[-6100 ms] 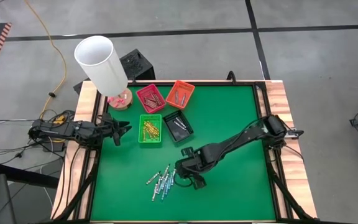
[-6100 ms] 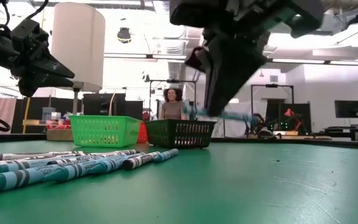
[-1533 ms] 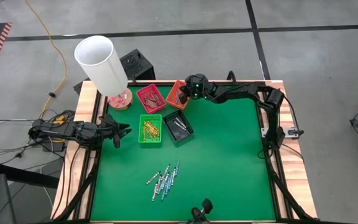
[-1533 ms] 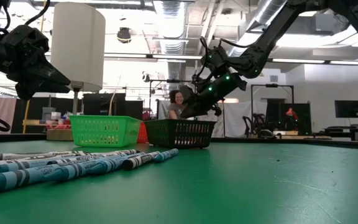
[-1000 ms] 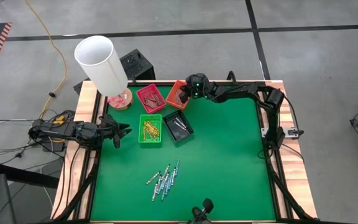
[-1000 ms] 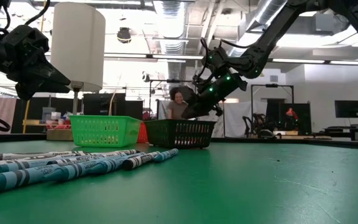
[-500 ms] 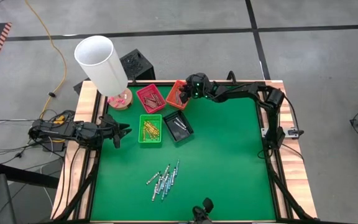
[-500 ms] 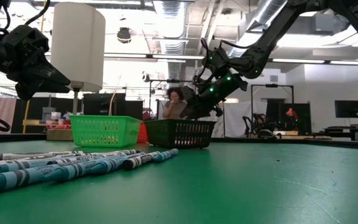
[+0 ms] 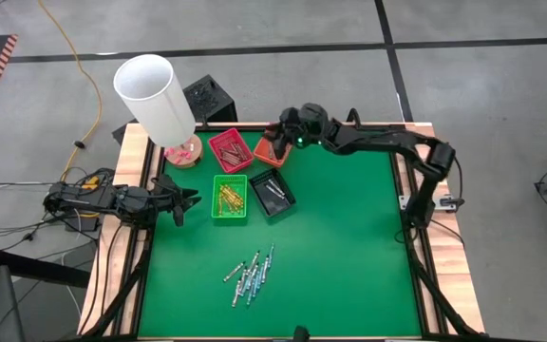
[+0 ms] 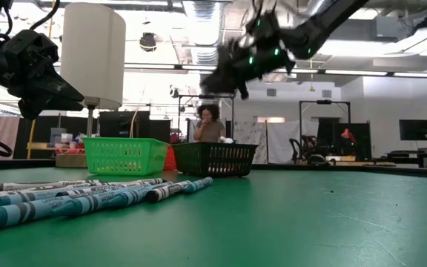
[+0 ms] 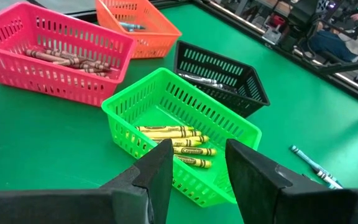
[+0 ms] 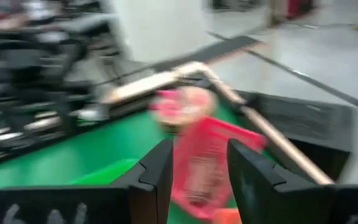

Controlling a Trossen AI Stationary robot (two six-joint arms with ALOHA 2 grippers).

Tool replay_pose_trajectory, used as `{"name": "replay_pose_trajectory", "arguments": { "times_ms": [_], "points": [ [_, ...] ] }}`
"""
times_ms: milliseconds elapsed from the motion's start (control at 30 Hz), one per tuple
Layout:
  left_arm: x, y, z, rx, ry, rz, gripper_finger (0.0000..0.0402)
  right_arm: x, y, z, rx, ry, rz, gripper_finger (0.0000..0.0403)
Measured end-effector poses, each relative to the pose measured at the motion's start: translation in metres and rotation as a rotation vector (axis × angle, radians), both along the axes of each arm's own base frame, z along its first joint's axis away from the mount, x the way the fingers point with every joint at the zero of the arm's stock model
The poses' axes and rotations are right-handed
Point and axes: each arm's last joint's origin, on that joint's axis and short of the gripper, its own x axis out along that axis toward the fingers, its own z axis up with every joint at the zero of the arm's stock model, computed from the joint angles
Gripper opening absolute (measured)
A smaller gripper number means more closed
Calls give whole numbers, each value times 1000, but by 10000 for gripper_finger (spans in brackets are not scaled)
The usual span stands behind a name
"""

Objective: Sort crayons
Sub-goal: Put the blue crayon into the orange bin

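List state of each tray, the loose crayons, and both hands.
Red tray: holds red-brown crayons.
Orange tray: holds at least one blue crayon.
Green tray: holds yellow crayons.
Black tray: holds crayons, partly hidden.
Loose crayons: unsorted, mid-table.
Left hand: open, empty.
Right hand: open, empty, above the orange tray.

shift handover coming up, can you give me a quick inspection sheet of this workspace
surface: green mat in a wooden frame.
job's things: loose crayons in a heap on the mat's near side; more sorted in the red tray, orange tray, green tray and black tray.
clutter: tall white cylinder at the far left corner.
grippers: right gripper above the orange tray, fingers open, empty; left gripper waits at the left edge, fingers apart.
cables: yellow cord on the floor.
surroundings: a person beyond the table.
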Motion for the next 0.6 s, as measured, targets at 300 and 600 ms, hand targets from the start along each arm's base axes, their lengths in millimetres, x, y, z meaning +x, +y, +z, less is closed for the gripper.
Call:
{"name": "replay_pose_trajectory", "arguments": {
  "times_ms": [300, 600],
  "points": [
    [0, 0, 0, -3, -1, 1, 137, 19, 110, 17, -30, 54, 342, 148],
    [0, 0, -1, -1, 11, 0, 137, 36, 214, -11, -93, 159, 449, 142]
  ]
}}
